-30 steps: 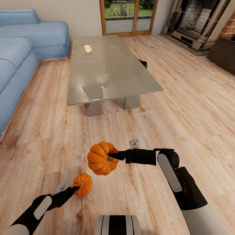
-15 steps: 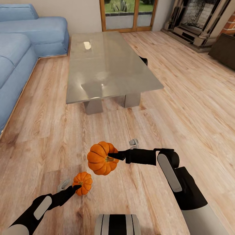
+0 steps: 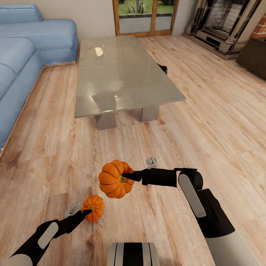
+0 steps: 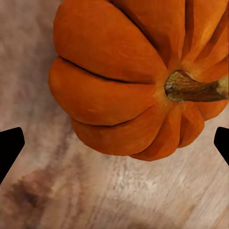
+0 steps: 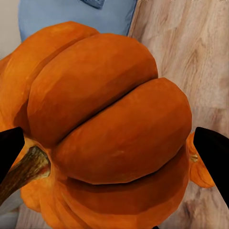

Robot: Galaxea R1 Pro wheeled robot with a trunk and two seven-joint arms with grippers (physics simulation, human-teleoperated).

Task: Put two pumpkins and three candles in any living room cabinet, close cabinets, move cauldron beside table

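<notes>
My right gripper is shut on the larger orange pumpkin at its stem side and holds it above the wooden floor; up close the pumpkin sits between the black fingertips. My left gripper is open at the smaller pumpkin, low over the floor; the wrist camera shows its ribs and stem. Ahead stands the low glass-topped table. A black shape peeks from behind its right edge, mostly hidden. The candles are out of view.
A blue sofa runs along the left. A fireplace and a dark-brown low unit are at the far right. Glass doors lie beyond the table. Open floor spreads to the right of the table.
A second ago the view shifted slightly as the camera moved toward the table; since then it has held. The larger pumpkin stays in the right gripper.
</notes>
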